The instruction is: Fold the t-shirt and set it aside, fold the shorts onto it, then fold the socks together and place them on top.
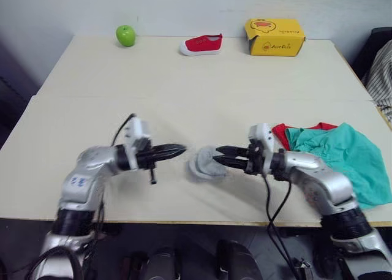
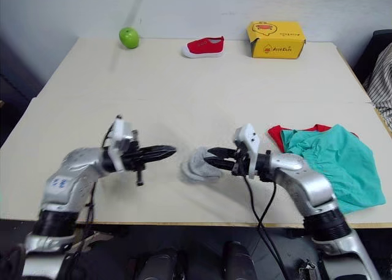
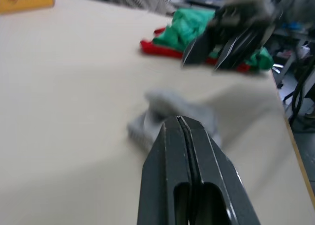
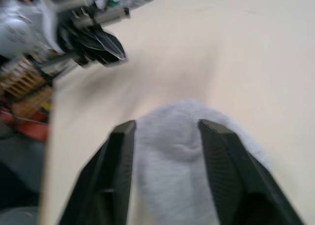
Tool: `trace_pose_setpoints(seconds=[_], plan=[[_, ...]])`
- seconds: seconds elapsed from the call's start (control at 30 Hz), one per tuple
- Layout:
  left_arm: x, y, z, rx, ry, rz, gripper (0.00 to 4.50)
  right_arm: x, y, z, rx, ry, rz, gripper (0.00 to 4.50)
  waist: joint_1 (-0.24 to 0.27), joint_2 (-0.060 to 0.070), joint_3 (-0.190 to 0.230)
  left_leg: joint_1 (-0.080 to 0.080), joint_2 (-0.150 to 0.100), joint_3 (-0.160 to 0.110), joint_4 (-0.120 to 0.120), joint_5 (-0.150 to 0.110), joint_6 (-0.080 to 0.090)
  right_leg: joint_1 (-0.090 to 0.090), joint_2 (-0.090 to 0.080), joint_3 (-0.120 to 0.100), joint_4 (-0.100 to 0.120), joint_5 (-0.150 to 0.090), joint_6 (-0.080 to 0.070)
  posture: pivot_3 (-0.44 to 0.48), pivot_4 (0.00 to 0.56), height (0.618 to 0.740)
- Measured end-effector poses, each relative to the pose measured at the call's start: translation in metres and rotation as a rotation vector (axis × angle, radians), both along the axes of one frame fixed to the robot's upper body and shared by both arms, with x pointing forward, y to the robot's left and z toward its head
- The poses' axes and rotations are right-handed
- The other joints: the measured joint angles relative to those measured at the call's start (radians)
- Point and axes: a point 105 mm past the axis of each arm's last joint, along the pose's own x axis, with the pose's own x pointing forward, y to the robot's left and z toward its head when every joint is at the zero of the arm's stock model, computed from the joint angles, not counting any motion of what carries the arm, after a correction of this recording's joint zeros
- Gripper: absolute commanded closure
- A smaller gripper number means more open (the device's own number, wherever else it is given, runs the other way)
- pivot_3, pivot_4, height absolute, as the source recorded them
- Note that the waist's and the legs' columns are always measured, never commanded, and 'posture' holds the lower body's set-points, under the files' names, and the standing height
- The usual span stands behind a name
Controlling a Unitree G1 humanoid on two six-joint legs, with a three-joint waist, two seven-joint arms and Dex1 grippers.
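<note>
Socks: soft grey knit, matt, slightly fuzzy.
Shorts: teal cloth, matt, creased.
T-shirt: red cloth, matt.
Table: smooth pale surface, low sheen.
Left gripper: black fingers, smooth, slight gloss.
Right gripper: same black finish.
Box: yellow printed card.
Apple: glossy green skin.

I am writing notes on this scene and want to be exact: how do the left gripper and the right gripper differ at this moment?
The left gripper has its fingers pressed shut, while the right gripper has its fingers open. The left gripper sits apart from the socks and holds nothing, while the right gripper's open fingers reach over the socks, one on each side. Both point inward toward each other, low over the table, with the socks between them.
</note>
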Motion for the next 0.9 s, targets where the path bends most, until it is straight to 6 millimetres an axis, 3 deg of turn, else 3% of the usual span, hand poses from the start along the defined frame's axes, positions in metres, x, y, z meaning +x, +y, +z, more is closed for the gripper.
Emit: trace_pose_setpoints(seconds=[0.03, 0.13, 0.23, 0.33, 0.47, 0.57, 0.7, 0.9], plan=[[0.000, -0.010, 0.003, 0.000, -0.019, -0.028, 4.50, -0.004, 0.009, -0.007, -0.013, -0.009, 0.039, 3.89, -0.006, 0.001, 0.000, 0.000, 0.001, 0.001, 0.000, 0.000, 0.000, -0.001, 0.001, 0.001, 0.004, 0.000, 0.000, 0.000, 0.150, 0.740], [0.016, -0.031, -0.004, 0.026, -0.008, -0.026, 4.50, -0.007, 0.014, -0.017, -0.023, -0.046, 0.072, 4.48, -0.008, 0.000, 0.002, -0.002, 0.001, 0.001, 0.001, 0.001, -0.002, -0.001, 0.005, -0.001, 0.002, 0.000, 0.000, 0.000, 0.150, 0.740], [0.017, -0.057, -0.015, 0.076, -0.004, -0.062, 4.50, -0.018, 0.033, -0.032, -0.006, -0.025, 0.126, 4.48, -0.005, 0.000, 0.002, -0.002, 0.001, 0.001, 0.001, 0.001, -0.002, -0.001, 0.005, -0.001, 0.002, 0.000, 0.000, 0.000, 0.150, 0.740], [0.019, -0.068, -0.041, 0.121, 0.046, -0.039, 4.50, -0.014, 0.029, -0.048, -0.068, -0.016, 0.099, 4.48, -0.007, 0.000, 0.002, -0.002, 0.002, 0.001, 0.002, 0.001, -0.001, -0.001, 0.004, 0.000, 0.002, 0.001, 0.002, 0.000, 0.150, 0.740], [0.023, -0.069, -0.061, 0.184, 0.062, 0.015, 4.50, -0.012, 0.029, -0.052, -0.093, -0.026, 0.084, 4.48, -0.006, 0.000, 0.002, -0.002, 0.003, 0.000, 0.003, 0.002, -0.002, -0.001, 0.004, 0.000, 0.004, 0.001, 0.002, 0.000, 0.150, 0.740], [0.029, -0.066, -0.063, 0.206, 0.045, 0.066, 4.50, -0.015, 0.027, -0.055, -0.099, -0.030, 0.087, 4.48, -0.006, 0.000, 0.002, -0.002, 0.003, -0.001, 0.003, 0.003, -0.001, -0.001, 0.003, -0.001, 0.004, 0.001, 0.002, 0.000, 0.150, 0.740], [0.032, -0.059, -0.062, 0.196, 0.020, 0.103, 4.50, -0.034, 0.019, -0.062, -0.087, 0.036, 0.136, 4.48, -0.005, 0.000, 0.002, -0.002, 0.002, -0.001, 0.003, 0.003, -0.001, -0.001, 0.001, -0.001, 0.005, 0.001, 0.002, 0.000, 0.150, 0.740], [0.030, -0.050, -0.061, 0.146, 0.019, 0.116, 4.50, -0.038, 0.004, -0.032, -0.013, 0.038, 0.141, 4.48, -0.005, 0.000, 0.002, -0.002, 0.002, -0.002, 0.003, 0.003, -0.001, -0.001, 0.001, -0.002, 0.006, 0.001, 0.001, 0.000, 0.150, 0.740]])
